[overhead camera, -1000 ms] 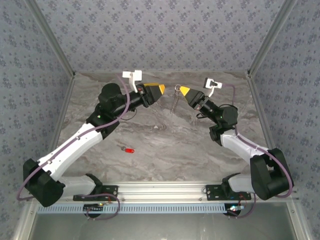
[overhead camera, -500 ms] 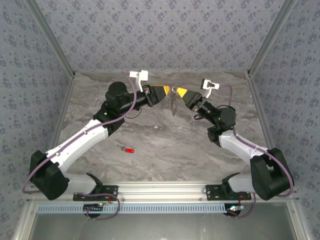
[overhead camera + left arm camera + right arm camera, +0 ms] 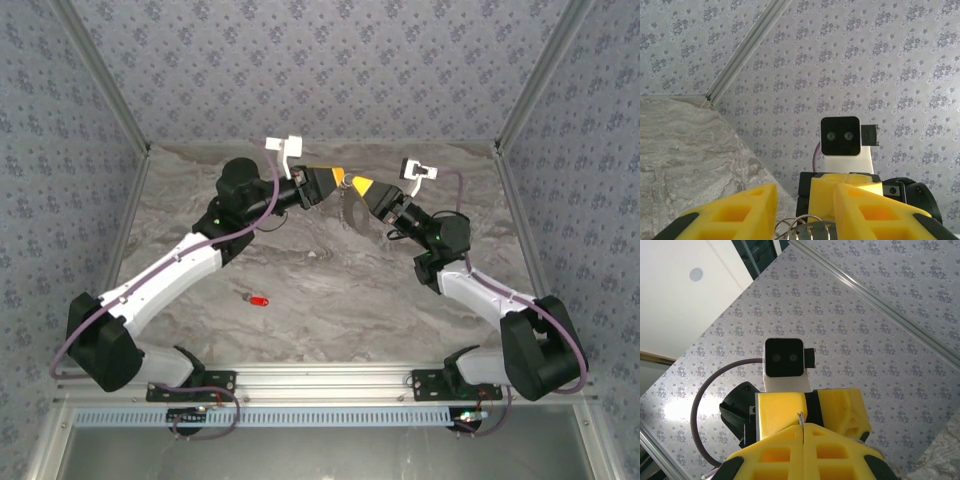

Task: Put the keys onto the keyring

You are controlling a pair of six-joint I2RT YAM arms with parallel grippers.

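Upper centre, the right gripper [image 3: 358, 184], jaws clamped on the thin grey metal keyring [image 3: 351, 212], presents it to the left gripper [image 3: 337, 179], jaws apart beside it; the tiny red-headed silver key [image 3: 258, 300] lies lower left, unthreaded.

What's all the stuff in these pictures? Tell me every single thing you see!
key: one, silver with a red head, lying on the table, left of the middle.
keyring: one, grey metal, hanging in the air between the two tools, near the back wall.
table: one, grey marbled, under everything.
walls: three, grey-blue with a flower pattern, around the table.
rail: one, silver, along the near edge at the arm bases.
left arm and right arm: two, white and black with purple cables, reaching toward each other.
left tool: one, yellow fingers, apart on either side of the keyring.
right tool: one, yellow fingers, shut on the keyring.
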